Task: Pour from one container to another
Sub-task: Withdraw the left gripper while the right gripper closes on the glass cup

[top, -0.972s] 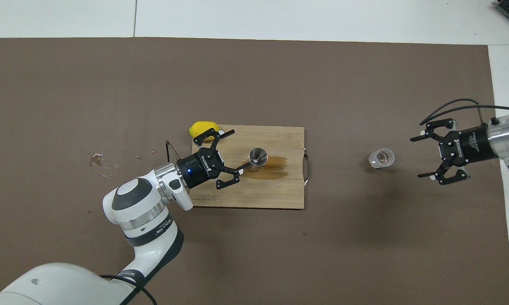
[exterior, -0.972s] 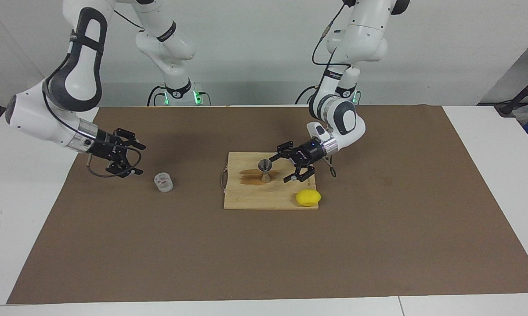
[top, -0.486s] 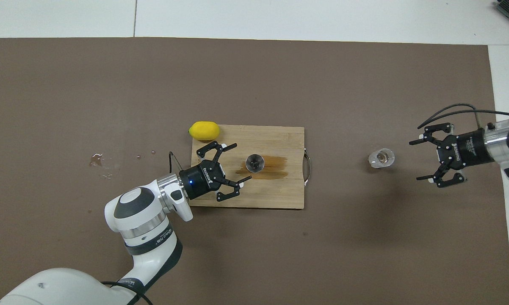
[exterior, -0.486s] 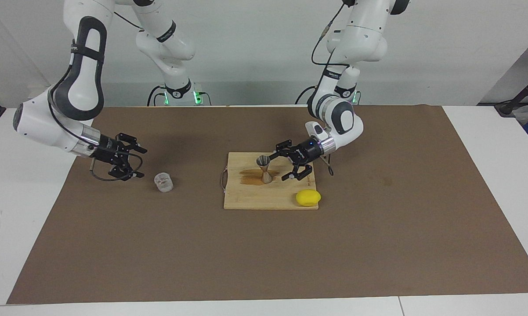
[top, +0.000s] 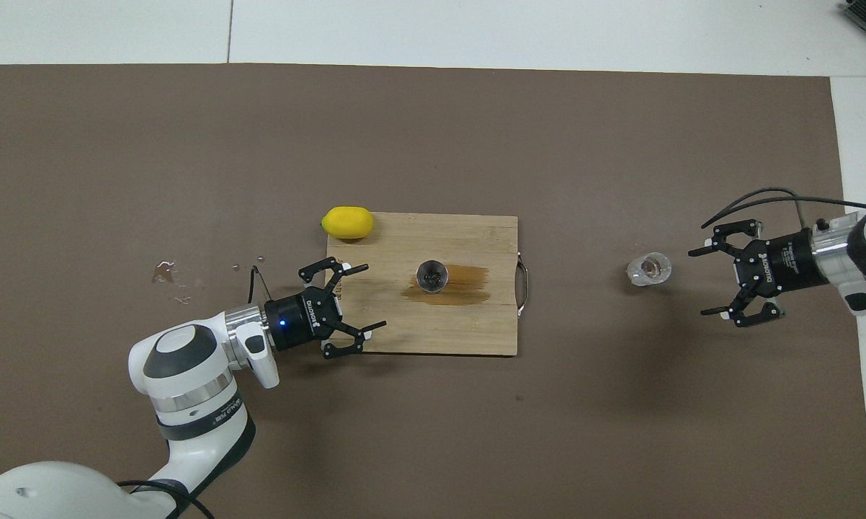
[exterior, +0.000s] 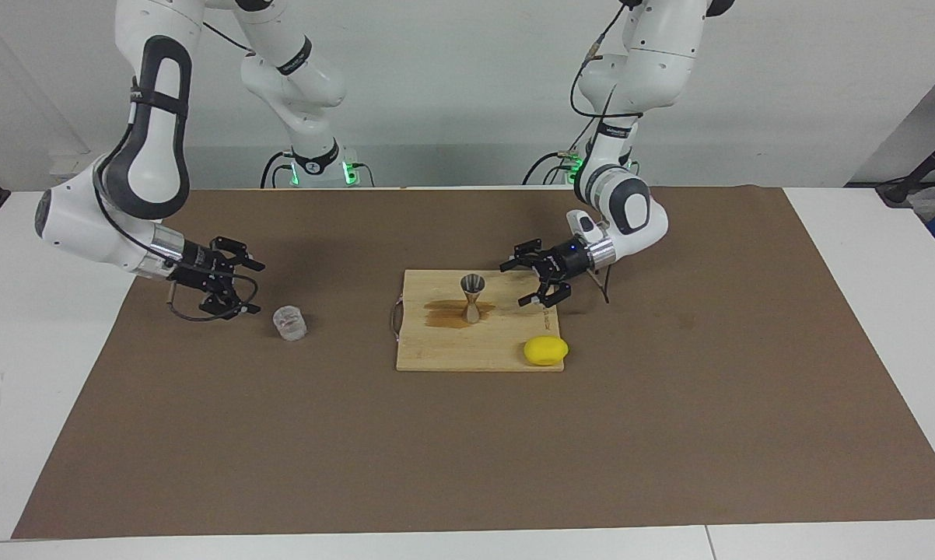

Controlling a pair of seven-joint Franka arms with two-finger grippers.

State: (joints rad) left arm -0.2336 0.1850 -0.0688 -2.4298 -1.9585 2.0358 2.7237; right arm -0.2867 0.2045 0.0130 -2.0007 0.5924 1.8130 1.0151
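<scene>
A small clear glass cup (exterior: 289, 323) (top: 648, 269) stands on the brown mat toward the right arm's end. My right gripper (exterior: 256, 289) (top: 698, 282) hovers low beside it, open, a short gap from the glass. The silvery hourglass jigger (exterior: 472, 297) (top: 431, 275) stands upright in the middle of a wooden cutting board (exterior: 452, 350) (top: 476, 331), on a brown wet stain. My left gripper (exterior: 516, 285) (top: 374, 295) is open over the board's edge at the left arm's end, clear of the jigger and holding nothing.
A yellow lemon (exterior: 546, 350) (top: 347, 222) lies at the board's corner, farther from the robots than the left gripper. Small spilled drops (top: 165, 272) mark the mat toward the left arm's end. The board has a wire handle (top: 523, 288) facing the cup.
My left gripper has drawn back from beside the jigger to the board's edge, staying open. The right gripper has edged slightly toward the cup. The jigger has gone from tilted to upright; the cup stays put.
</scene>
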